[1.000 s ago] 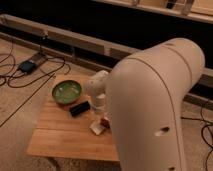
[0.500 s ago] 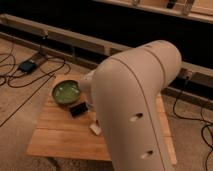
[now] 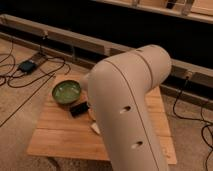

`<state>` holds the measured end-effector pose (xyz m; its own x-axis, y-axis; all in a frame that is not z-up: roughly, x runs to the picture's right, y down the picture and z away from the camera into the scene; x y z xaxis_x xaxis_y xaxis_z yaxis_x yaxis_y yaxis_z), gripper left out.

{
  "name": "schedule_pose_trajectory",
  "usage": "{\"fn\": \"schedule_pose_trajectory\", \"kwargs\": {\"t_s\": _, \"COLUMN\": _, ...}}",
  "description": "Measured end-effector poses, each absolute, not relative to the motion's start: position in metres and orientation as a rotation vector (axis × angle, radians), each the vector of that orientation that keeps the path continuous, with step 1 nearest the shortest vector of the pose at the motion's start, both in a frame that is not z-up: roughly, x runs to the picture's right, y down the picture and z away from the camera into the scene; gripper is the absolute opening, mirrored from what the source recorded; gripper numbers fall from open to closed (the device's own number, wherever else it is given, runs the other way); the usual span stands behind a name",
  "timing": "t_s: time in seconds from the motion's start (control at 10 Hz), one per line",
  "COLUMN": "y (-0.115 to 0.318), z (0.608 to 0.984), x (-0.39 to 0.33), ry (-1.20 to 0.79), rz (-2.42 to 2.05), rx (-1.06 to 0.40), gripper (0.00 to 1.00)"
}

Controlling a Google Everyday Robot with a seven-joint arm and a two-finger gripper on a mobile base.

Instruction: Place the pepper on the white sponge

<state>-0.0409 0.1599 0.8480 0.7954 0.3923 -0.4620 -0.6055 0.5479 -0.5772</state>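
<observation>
Arm (image 3: 127, 107) swung left, hiding pincer, clenched. One green bowl (image 3: 66, 92), one black block (image 3: 78, 108), one sponge corner (image 3: 95, 128).

1. The scene is dim and warm-toned, with a dark band across the background.
2. The brightest surface is the pale arm (image 3: 131, 100), lit from above. Its top is lighter and its lower left side is shaded.
3. The wooden table (image 3: 55, 135) is evenly lit, without glare.
4. Everything looks soft and slightly blurred, and the cables (image 3: 30, 80) smear into the floor.
5. The gripper is hidden behind the arm.
</observation>
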Motion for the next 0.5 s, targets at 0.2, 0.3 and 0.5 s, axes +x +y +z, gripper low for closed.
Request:
{"fn": "schedule_pose_trajectory", "kwargs": {"t_s": 0.2, "y": 0.159, "z": 0.837, "x": -0.033, "ry": 0.283, "rz": 0.604, "rx": -0.782, "gripper": 0.0}}
{"fn": "schedule_pose_trajectory", "kwargs": {"t_s": 0.3, "y": 0.158, "z": 0.831, "x": -0.032, "ry": 0.273, "rz": 0.611, "rx": -0.774, "gripper": 0.0}}
{"fn": "schedule_pose_trajectory", "kwargs": {"t_s": 0.5, "y": 0.158, "z": 0.82, "x": -0.025, "ry": 0.255, "rz": 0.624, "rx": -0.761, "gripper": 0.0}}
